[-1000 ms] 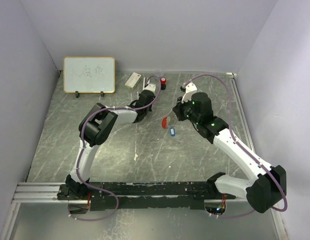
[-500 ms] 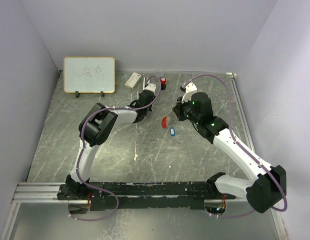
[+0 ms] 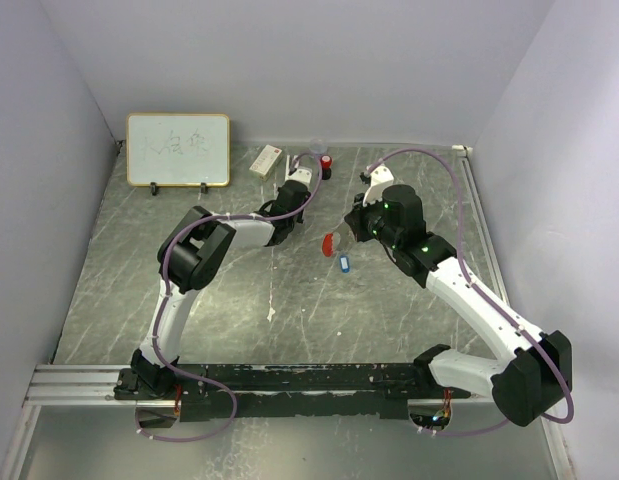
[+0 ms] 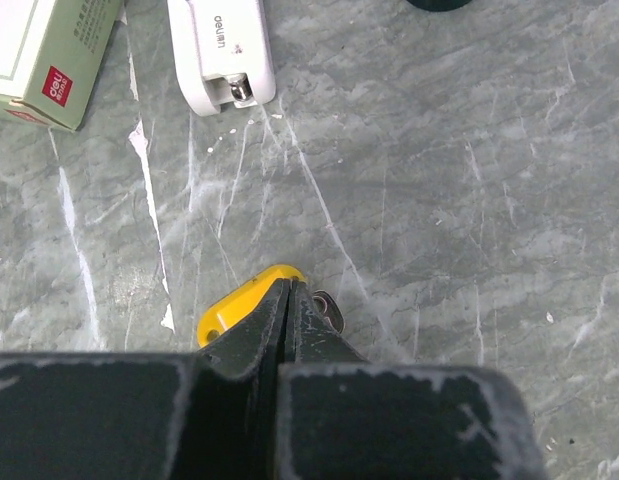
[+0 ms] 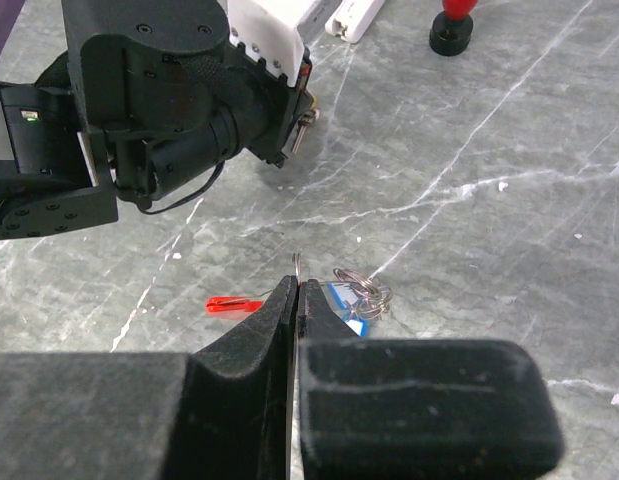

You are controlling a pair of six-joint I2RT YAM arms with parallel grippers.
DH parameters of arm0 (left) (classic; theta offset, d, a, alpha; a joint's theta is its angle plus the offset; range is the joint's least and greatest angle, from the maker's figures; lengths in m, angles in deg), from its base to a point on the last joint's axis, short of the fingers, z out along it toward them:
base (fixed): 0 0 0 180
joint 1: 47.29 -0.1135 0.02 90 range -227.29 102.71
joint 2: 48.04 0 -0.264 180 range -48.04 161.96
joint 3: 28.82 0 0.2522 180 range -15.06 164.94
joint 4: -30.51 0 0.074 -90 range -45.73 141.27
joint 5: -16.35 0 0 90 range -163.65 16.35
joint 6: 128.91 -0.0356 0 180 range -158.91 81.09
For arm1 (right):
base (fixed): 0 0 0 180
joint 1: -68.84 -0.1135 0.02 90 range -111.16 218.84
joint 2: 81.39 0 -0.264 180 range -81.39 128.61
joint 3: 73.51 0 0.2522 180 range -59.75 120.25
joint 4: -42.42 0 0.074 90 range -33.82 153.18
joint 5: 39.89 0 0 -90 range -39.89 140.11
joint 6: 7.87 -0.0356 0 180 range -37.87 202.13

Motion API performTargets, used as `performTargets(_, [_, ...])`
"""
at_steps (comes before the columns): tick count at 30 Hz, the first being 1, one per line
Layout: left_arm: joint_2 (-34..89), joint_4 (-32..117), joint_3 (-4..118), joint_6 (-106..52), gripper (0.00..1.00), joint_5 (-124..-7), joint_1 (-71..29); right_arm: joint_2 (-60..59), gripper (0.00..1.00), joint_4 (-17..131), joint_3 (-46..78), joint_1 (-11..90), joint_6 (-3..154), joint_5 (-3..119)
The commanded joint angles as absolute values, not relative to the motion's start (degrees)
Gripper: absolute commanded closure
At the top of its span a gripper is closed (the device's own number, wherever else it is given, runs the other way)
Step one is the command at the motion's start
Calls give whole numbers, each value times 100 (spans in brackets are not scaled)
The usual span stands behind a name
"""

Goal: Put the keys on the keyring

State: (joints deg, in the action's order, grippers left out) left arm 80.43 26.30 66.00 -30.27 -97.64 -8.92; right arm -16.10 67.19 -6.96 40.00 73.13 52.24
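Fingers of our left gripper (image 4: 288,292) pinch the yellow key (image 4: 239,315) by its head, the metal blade poking out right of the tips, low over the table (image 4: 469,200). Our right gripper (image 5: 296,285) is pressed shut on a thin silvery sliver of the keyring (image 5: 364,285); its red tag (image 5: 232,304) shows left of the tips, the blue key (image 5: 344,300) right. Beyond lie a white box (image 4: 34,55) and a red-and-black cylinder (image 5: 454,25).

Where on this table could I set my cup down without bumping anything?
Bare table lies between the whiteboard and the left arm, and in the near middle between that and the right arm. The back middle is crowded: white box, red-and-black cylinder, left gripper shut on the yellow key, right gripper on the keyring, blue key.
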Motion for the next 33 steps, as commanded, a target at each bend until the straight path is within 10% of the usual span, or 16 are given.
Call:
performTargets(1, [7964, 2496, 6475, -3160, 93, -9727, -859, -1766, 100, 6588, -713, 4023, 7349, 5232])
performTargets(17, [4628, 638, 4209, -3776, 93, -6140, -1326, -2251, 100, 6725, -727, 4212, 7523, 5859])
performTargets(33, [3970, -410, 3555, -3902, 93, -2947, -1574, -2616, 100, 6813, -847, 4209, 7387, 6712])
